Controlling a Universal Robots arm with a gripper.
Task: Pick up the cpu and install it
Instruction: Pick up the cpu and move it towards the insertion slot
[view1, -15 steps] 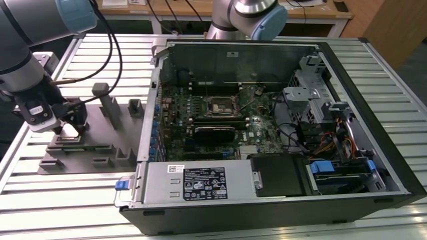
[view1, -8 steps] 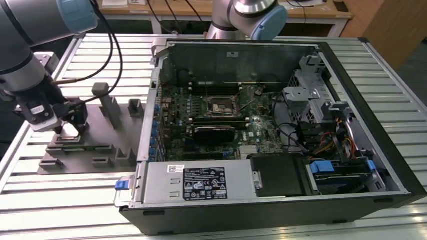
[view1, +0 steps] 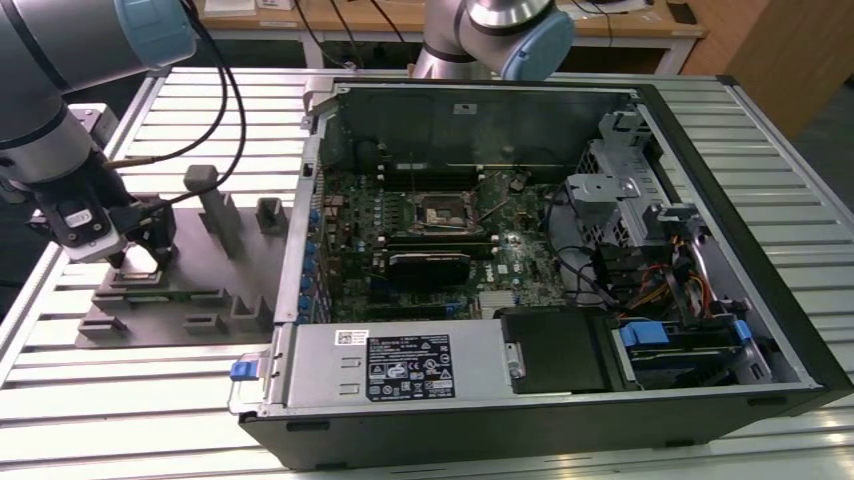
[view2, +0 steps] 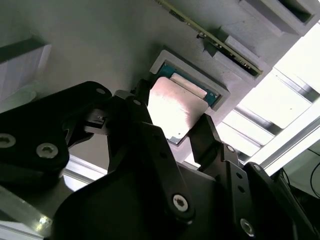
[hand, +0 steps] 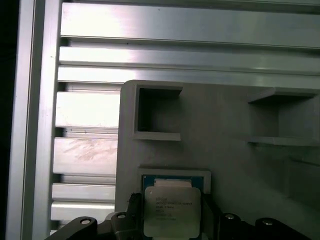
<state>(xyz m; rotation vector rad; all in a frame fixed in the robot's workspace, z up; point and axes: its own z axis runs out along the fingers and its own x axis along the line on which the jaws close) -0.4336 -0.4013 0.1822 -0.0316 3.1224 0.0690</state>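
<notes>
Fine print in several lines stands on the cpu (hand: 171, 210) lid; none is legible. A black label (view1: 407, 367) on the power supply (view1: 320, 365) carries print, likewise unreadable.

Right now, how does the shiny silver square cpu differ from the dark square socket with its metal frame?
The shiny silver cpu gleams; the dark metal-framed socket is dull. The cpu is between the gripper's fingers at the grey tray; the socket sits on the green motherboard. Both are square.

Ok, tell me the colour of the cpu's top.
Shiny silver-grey metal with a thin darker rim. The cpu shows best in the first wrist view.
</notes>
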